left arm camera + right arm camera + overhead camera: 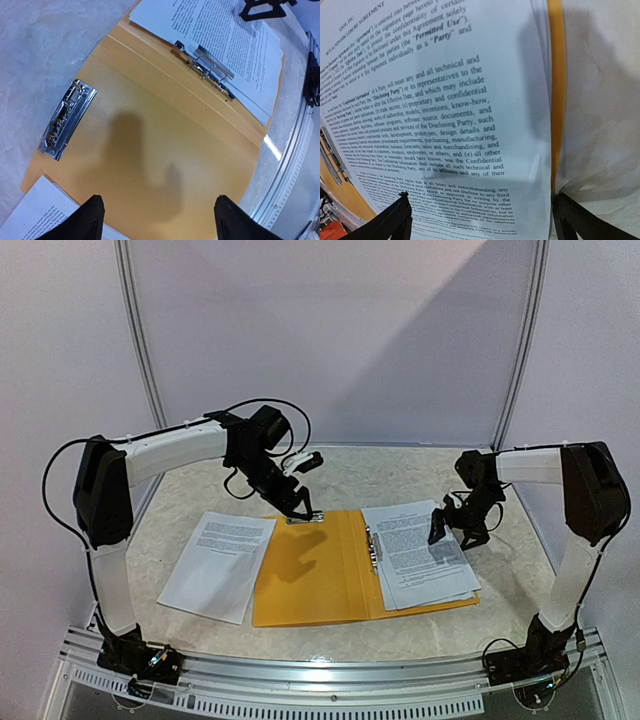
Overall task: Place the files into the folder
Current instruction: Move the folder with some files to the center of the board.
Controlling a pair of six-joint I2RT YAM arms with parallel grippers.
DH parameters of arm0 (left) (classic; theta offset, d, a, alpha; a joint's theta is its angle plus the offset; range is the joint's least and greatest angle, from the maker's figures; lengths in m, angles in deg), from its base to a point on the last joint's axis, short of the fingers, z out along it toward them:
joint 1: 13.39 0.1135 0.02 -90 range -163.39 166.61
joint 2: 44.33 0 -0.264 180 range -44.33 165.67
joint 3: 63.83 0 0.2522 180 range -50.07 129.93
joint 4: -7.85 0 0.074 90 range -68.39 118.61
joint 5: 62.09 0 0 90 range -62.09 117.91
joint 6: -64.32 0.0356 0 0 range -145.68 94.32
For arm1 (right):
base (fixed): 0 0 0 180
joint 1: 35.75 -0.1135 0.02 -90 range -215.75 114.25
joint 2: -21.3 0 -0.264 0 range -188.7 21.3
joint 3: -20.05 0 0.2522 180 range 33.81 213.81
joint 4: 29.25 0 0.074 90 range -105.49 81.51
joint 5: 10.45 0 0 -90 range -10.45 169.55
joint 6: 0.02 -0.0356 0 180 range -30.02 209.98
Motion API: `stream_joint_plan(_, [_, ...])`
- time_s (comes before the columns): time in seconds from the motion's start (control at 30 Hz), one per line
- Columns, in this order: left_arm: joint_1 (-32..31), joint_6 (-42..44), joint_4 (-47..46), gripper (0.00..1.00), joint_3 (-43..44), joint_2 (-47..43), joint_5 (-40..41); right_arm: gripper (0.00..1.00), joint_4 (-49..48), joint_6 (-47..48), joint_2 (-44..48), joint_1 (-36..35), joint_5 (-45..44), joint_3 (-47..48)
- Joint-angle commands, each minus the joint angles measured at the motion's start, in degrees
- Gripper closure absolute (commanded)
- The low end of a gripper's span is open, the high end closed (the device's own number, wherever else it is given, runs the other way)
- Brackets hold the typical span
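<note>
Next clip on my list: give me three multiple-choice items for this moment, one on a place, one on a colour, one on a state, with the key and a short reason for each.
1. Where do the loose sheets outside the folder lie?
A. left of it
B. behind it
C. on its open left half

2. What colour is the folder?
A. blue
B. orange-yellow
C. green

3. How is the folder?
A. closed
B. standing on edge
C. open flat

Key:
1 A, the top view shows them on the table at the folder's left edge.
2 B, its bare inside is orange-yellow in every view.
3 C, both halves lie flat, with papers on the right half beside the metal clip.
</note>
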Motion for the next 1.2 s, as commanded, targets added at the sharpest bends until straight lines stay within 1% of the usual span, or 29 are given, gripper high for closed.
stream_joint_plan(0.0, [0.6, 0.6, 0.5, 0.23, -0.5, 1.0, -0.1, 0.01, 0.9, -1.4, 2.4, -1.7, 0.5, -1.3])
stream_joint_plan(0.13, [0.6, 0.5, 0.5, 0.22, -0.5, 1.0, -0.1, 0.01, 1.9, -1.5, 2.9, -2.7, 0.3, -1.1])
stream_joint_plan(0.37, [0.6, 0.8, 0.5, 0.22, -0.7, 1.3, -0.1, 0.01, 4.4, -1.9, 4.2, -3.1, -3.2, -0.9])
stream_joint_plan(0.53, [0.6, 0.5, 0.2, 0.23, -1.2, 1.6, -0.2, 0.01, 2.2, -2.2, 5.3, -3.4, 1.3, -2.8])
stream_joint_plan(0.67, [0.6, 0.7, 0.2, 0.23, -1.0, 1.6, -0.3, 0.01, 1.6, -2.3, 5.5, -3.6, 2.6, -3.3])
stream_joint_plan(0.77, [0.6, 0.7, 0.2, 0.23, -0.9, 1.7, -0.3, 0.01, 3.0, -2.3, 5.7, -3.6, 0.0, -2.9])
stream_joint_plan(1.03, [0.7, 0.7, 0.4, 0.23, -1.0, 1.6, -0.3, 0.01, 3.7, -1.5, 5.4, -3.6, -0.2, -2.2])
stream_joint_plan(1.17, [0.7, 1.0, 0.5, 0.23, -1.0, 1.4, -0.2, 0.01, 5.7, -1.0, 5.6, -3.6, -1.3, -1.0])
